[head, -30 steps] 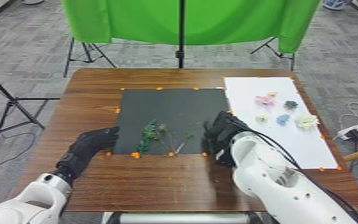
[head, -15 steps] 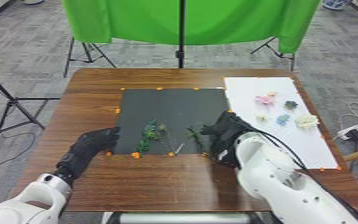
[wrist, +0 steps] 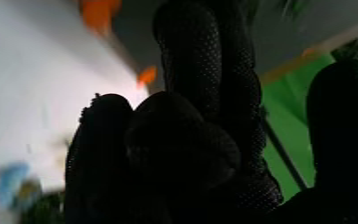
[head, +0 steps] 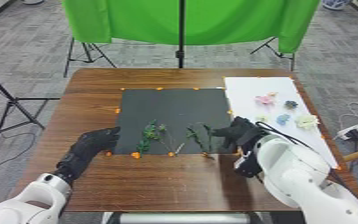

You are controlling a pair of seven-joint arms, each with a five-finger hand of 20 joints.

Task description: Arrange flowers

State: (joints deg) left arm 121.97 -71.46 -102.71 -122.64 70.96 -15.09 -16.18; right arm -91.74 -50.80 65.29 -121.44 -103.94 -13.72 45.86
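Six flower heads, at least four green sprigs, two sheets, one table.
On the white sheet [head: 251, 102] at right: one pink flower [head: 264, 100], one peach [head: 272, 94], one dark blue [head: 291, 104], one light blue [head: 283, 119], one pale green [head: 262, 118], one cream [head: 307, 122]. On the one black sheet [head: 171, 107]: two sprigs [head: 193, 134] at right, at least two at left, where overlap blurs the count. One wooden table [head: 158, 185].

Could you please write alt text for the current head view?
A robot's black-gloved right hand is at the right edge of a dark mat bearing green stems on a wooden table; the left hand is at the mat's left edge. Flower heads lie on a white sheet to the right.
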